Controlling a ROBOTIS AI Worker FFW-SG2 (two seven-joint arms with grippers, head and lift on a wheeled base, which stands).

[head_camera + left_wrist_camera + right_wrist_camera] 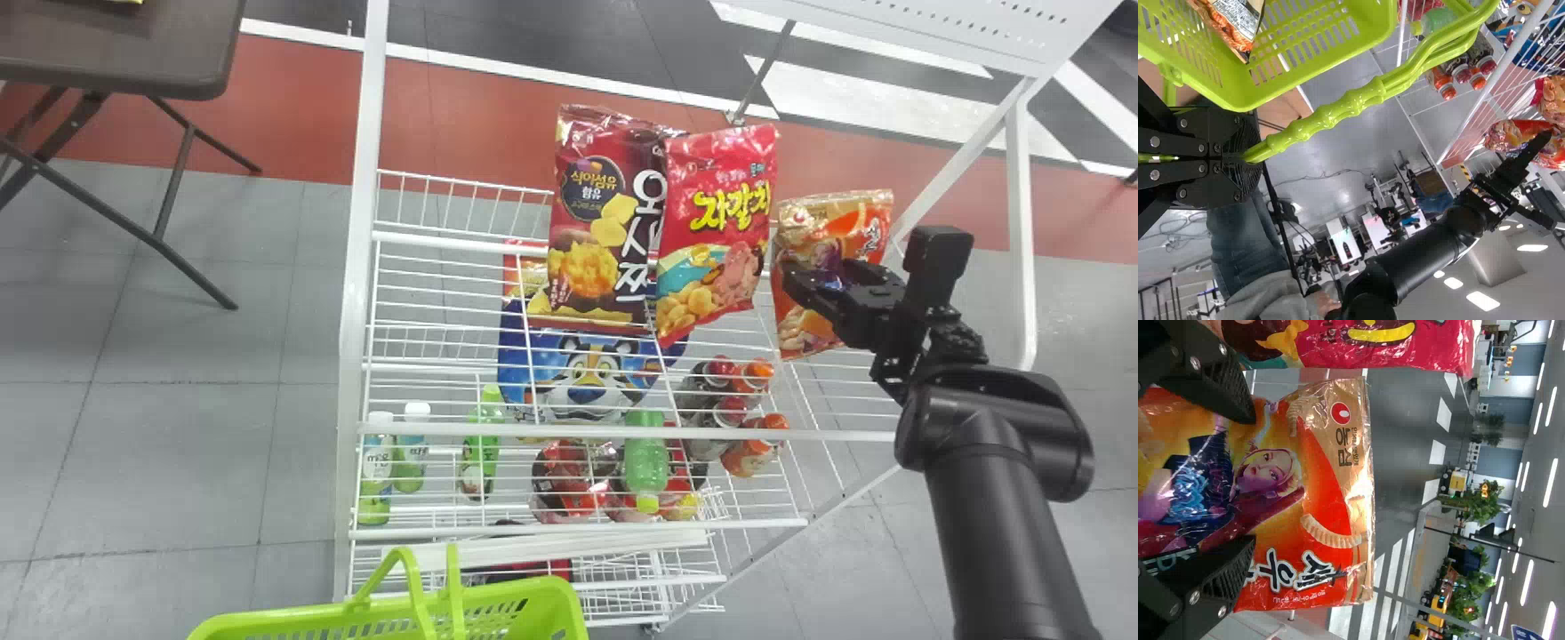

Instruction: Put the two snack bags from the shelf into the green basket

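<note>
The white wire shelf (836, 436) holds an orange snack bag (800, 338) upright at the right end of its top level, and the right gripper (811, 274) is at that bag, its arm coming in from the shelf's right. In the right wrist view the right gripper (1248, 490) stands wide, one black finger over each side of the bag's printed front, with the foil not pinched between them; whether either finger touches it, one cannot tell. In front of the shelf, toward its left side, is the green basket (533, 588), and the left gripper (1238, 160) is closed around its handle (1338, 113). Inside that basket lies another snack bag (1238, 23), partly cut off by the view's edge. On the shelf's top level, just left of the orange bag, stands a red bag (720, 213), slightly tilted, and beside it, further left, a maroon bag (591, 258). The shelf's lower part holds a blue bag with a tiger face (587, 382), a green bottle (645, 458) and small orange-capped bottles (756, 449). Well apart from the shelf, on its left, stands a folding table (116, 62).
</note>
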